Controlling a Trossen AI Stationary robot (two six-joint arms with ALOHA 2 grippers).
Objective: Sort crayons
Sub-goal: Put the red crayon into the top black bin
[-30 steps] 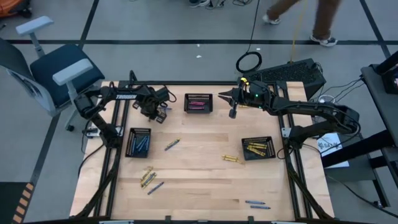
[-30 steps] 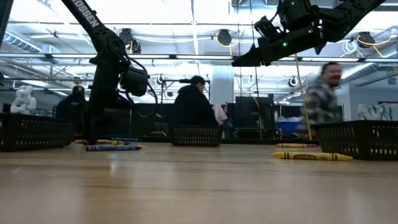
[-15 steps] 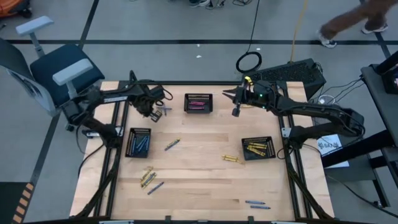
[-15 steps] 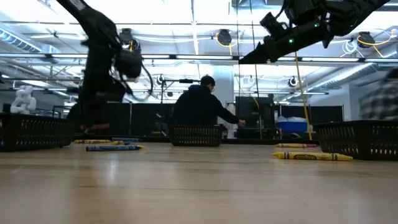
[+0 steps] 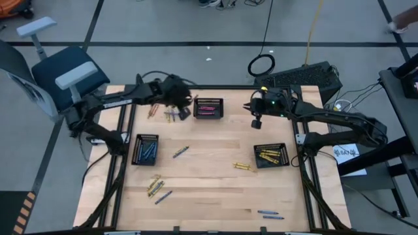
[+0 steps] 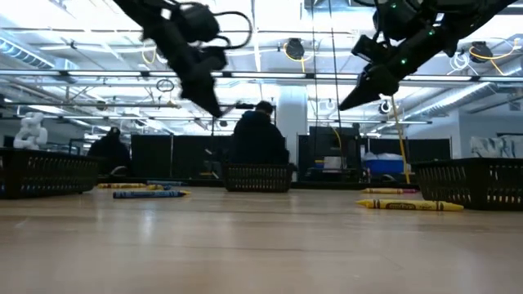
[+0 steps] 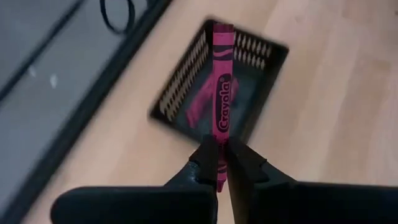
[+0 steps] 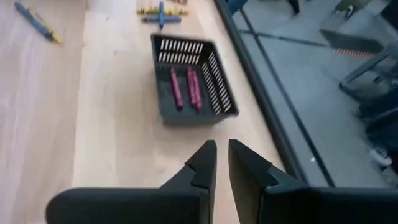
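My left gripper (image 5: pixel 185 108) hangs above the table's far edge, just left of a black mesh basket (image 5: pixel 208 108) that holds pink crayons (image 8: pixel 189 87). It is shut on a pink crayon (image 7: pixel 222 93). In the low view this gripper (image 6: pixel 214 110) is high above the wood. My right gripper (image 5: pixel 257 121) hovers to the right of that basket, slanting down, with its fingers (image 8: pixel 222 163) close together and nothing between them. Loose crayons (image 5: pixel 168 115) lie on the table below the left arm. My left gripper pinches one end of the pink crayon (image 7: pixel 221 134) between its two fingertips. The fingers slant down from the table's left side, and the crayon sticks out crosswise to them. It is lifted clear, its free end (image 7: pixel 222 31) over the pink basket.
A basket of blue crayons (image 5: pixel 145 149) stands at the left and a basket of yellow ones (image 5: pixel 271 155) at the right. Loose crayons lie mid-table (image 5: pixel 180 151), near the yellow basket (image 5: pixel 243 167), at the near left (image 5: pixel 155 186) and near right (image 5: pixel 270 213).
My left gripper has risen from low at the far left and swung toward the table's right, up to the pink basket, rolling as it went. My right gripper has drawn back a little toward the right edge and tipped further down.
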